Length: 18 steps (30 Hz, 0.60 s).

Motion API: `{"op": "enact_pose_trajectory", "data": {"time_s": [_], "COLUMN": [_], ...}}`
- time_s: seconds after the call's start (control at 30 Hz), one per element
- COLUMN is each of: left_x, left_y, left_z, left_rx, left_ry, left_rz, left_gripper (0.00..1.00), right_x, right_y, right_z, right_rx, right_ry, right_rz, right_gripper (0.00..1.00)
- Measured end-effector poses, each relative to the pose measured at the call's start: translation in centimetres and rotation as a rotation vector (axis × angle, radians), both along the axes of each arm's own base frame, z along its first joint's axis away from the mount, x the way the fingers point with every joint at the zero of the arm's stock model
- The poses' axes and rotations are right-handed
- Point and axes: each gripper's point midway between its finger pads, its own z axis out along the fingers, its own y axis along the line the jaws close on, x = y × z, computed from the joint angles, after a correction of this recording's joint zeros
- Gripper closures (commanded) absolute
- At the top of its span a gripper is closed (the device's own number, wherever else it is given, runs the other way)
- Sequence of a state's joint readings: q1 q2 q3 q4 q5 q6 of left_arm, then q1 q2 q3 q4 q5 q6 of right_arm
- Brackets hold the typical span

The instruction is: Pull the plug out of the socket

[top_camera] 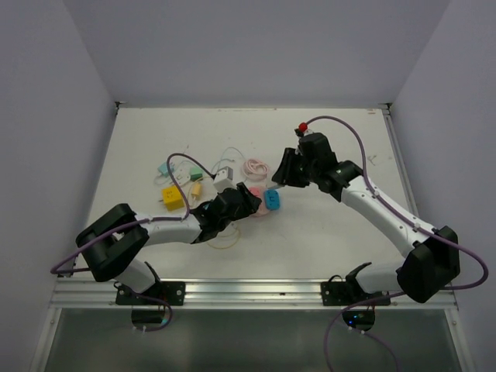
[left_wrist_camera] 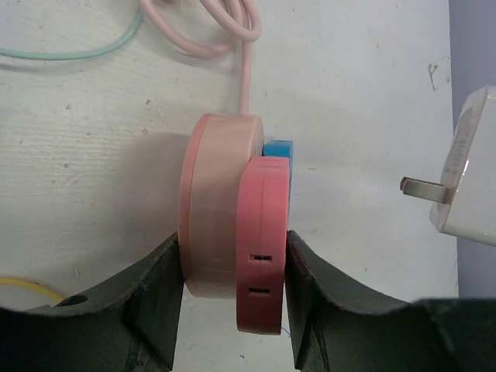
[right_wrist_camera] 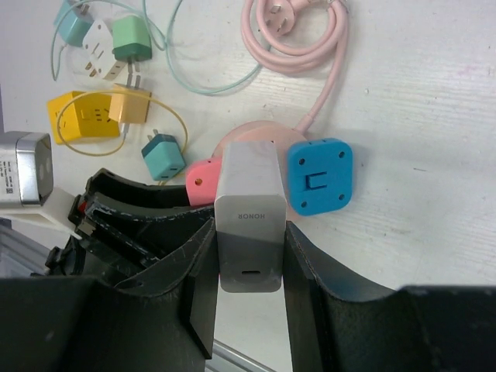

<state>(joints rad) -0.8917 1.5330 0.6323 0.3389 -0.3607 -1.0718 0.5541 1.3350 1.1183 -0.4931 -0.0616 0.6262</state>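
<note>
1. The counter (top_camera: pixel 341 232) carries everything. Both hands work near its middle, with the right hand (right_wrist_camera: pixel 248 229) raised and apart from the left hand (left_wrist_camera: pixel 232 260).
2. The round pink socket (left_wrist_camera: pixel 213 209) sits between the left hand's fingers, which are closed partway and clamp it. One finger bears on the pink body, the other on a coral adaptor block (left_wrist_camera: pixel 263 232) seated against it. Its pink cord (right_wrist_camera: pixel 310 46) runs ahead of the hand into a coil.
3. The white HONOR charger (right_wrist_camera: pixel 248 209), the plug in question, is pinched by its two long sides between the right hand's fingers, which are closed narrowly on it. From the left wrist its prongs (left_wrist_camera: pixel 422 190) show bare, out past the left hand's right finger and apart from the socket.
4. A blue adaptor (right_wrist_camera: pixel 320 177) lies just past the right hand's right finger, beside the charger. From the left hand it peeks out beyond the coral block.
5. Step in hand, as I judge it: the pull itself looks finished, since the prongs are clear of any slot.
6. The next move likely calls for carrying the charger away from the socket to a bare patch of counter and opening the right hand. The left hand should brace the socket until then.
</note>
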Motion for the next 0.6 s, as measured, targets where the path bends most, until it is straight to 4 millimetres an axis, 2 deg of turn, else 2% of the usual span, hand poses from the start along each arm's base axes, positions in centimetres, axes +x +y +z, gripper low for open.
{"op": "enact_pose_trajectory", "data": {"time_s": [0.13,0.23,0.43,0.6], "left_x": [0.0,0.0,-0.5,-0.7], "left_y": [0.1,0.3,1.1,2.1], "left_z": [0.1,0.2,0.2,0.2], "left_rx": [0.007,0.013,0.009,-0.025], "left_ry": [-0.008,-0.014,-0.020,-0.015], "left_rz": [0.008,0.009,-0.001,-0.030], "left_gripper": [1.00,1.00,1.00,1.00], "right_x": [0.3,0.7,0.3,-0.1], "right_y": [-0.5,-2.3,-8.5,-10.5], "right_z": [-0.2,-1.2,-5.9,-9.3], "right_rx": [-0.017,-0.025,-0.021,0.064], "right_ry": [-0.004,0.001,0.066,0.123], "right_rz": [-0.003,-0.041,-0.189,-0.246], "right_gripper": [1.00,1.00,1.00,1.00]}}
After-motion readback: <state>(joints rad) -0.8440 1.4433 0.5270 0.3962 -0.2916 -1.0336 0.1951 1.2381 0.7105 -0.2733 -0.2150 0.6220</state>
